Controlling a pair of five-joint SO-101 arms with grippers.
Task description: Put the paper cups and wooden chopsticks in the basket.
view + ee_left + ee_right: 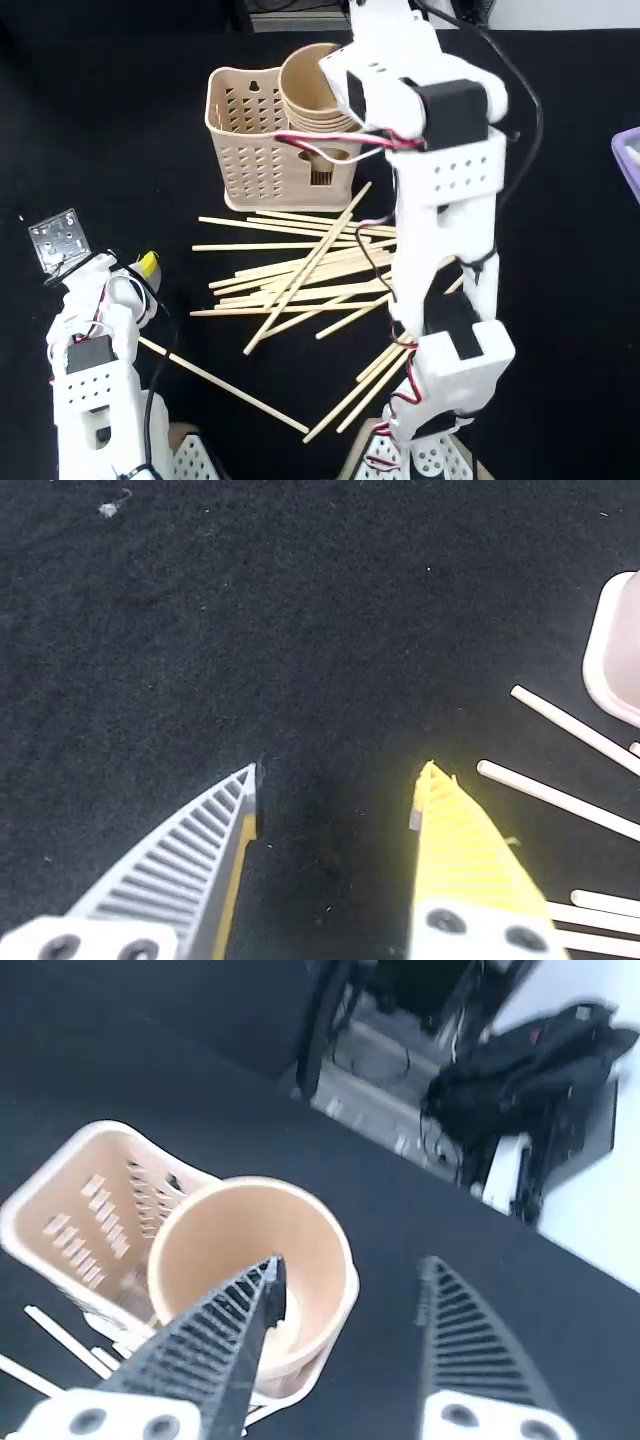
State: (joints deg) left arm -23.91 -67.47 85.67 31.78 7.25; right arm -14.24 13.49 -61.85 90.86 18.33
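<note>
Your right gripper [348,1275] hangs over the stack of tan paper cups [250,1245]. Its black fingers are spread wide and grip nothing: one tip is over the mouth of the top cup and the other is outside its wall. The stack appears to sit at one end of the beige perforated plastic basket [250,160], so the cups look done. What remains there is to get clear without upsetting them.

- Lift that arm straight up before you swing it away. A finger dragged sideways across the rim could tip the stack or tilt the basket.
- The pale wooden chopsticks [300,275] lie in a loose, crossed heap on the black cloth-covered table [100,120], just in front of the basket. One stray chopstick [225,388] lies apart from the heap, nearer your left arm.
- The left gripper [340,775] hovers low over bare cloth with its grey and yellow fingers apart and nothing between them, and a few stick ends lie off to one side of it.

For the sticks, come down across their length near the middle, not at an end, so the bundle doesn't pivot as you lift. Take a few that lie parallel rather than the crossed ones. Aim for the free end of the basket beside the cups and lower them end-first — dropped flat, they would likely bridge the rim.
</note>
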